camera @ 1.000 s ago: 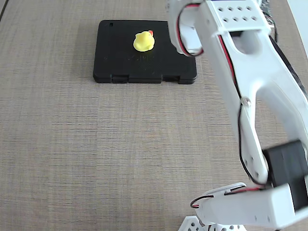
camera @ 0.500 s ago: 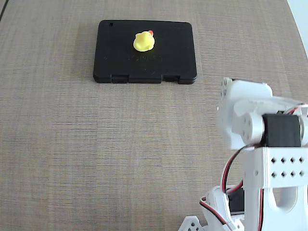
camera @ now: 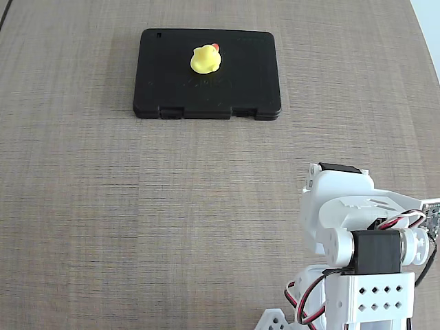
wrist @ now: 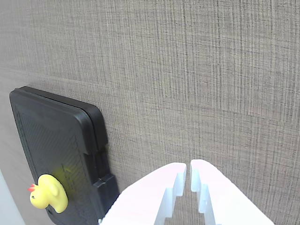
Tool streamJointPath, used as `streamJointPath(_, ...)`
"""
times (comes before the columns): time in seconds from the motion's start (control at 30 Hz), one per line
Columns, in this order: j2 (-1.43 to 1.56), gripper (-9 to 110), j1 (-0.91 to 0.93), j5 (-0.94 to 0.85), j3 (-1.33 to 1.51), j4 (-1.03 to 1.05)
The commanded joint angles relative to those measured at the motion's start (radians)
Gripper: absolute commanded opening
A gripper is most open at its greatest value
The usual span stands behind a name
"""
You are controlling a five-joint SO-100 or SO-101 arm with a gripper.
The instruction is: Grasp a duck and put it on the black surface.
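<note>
A tiny yellow duck point(camera: 205, 59) with a red-orange beak sits on top of the flat black case point(camera: 172, 75) at the far middle of the table. In the wrist view the duck point(wrist: 48, 198) rests on the black case point(wrist: 51, 140) at the lower left. My white gripper point(wrist: 188, 168) is at the bottom of the wrist view, its fingers nearly together and holding nothing, well away from the case. In the fixed view the folded arm point(camera: 357, 254) shows at the lower right, with the gripper at its top.
The table point(camera: 137, 220) is a grey-brown woven-look surface. A pale strip of floor or wall point(camera: 430, 20) shows at its far right edge in the fixed view.
</note>
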Motion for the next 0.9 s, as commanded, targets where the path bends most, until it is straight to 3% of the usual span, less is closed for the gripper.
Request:
streamJointPath(0.0, 0.021, 0, -0.008, 0.002, 0.009, -0.014)
streamJointPath(0.23, 0.147, 0, -0.011, 0.005, 0.075, 0.002)
streamJointPath(0.87, 0.149, 0, -0.094, 0.006, 0.071, 0.005)
